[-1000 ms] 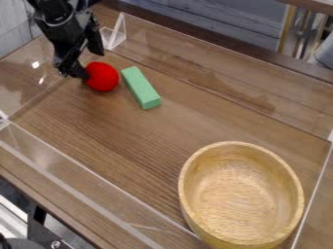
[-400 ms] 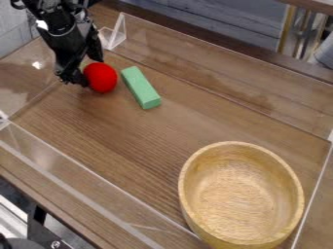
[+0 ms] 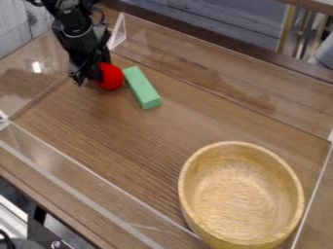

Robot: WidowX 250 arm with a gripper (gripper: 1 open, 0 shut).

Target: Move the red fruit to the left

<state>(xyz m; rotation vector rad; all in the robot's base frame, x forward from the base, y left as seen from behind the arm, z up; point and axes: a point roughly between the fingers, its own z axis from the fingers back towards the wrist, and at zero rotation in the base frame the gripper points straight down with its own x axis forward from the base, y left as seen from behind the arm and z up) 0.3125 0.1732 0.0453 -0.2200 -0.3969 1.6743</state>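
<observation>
The red fruit (image 3: 112,76) lies on the wooden counter (image 3: 156,146) at the upper left of the view, matte and rounded, just left of a green rectangular block (image 3: 143,88) that lies flat at a slant; the two sit very close, though whether they touch cannot be made out. The black pincer (image 3: 92,71) comes down steeply from the top left corner and its tips are down at the fruit's left side, one dark finger (image 3: 81,76) standing against the red skin; the fingers look drawn in narrow about the fruit, but whether they truly grip it cannot be told from this angle, since the arm's body covers part of the fruit. At the lower right, well apart from all this, stands a wooden bowl (image 3: 242,236), round and pale, with nothing in it, its ribbed inner wall and floor bare. Clear plastic walls (image 3: 26,146) fence the counter along its left and near edges, and a small clear upright piece (image 3: 117,33) stands just behind the pincer
</observation>
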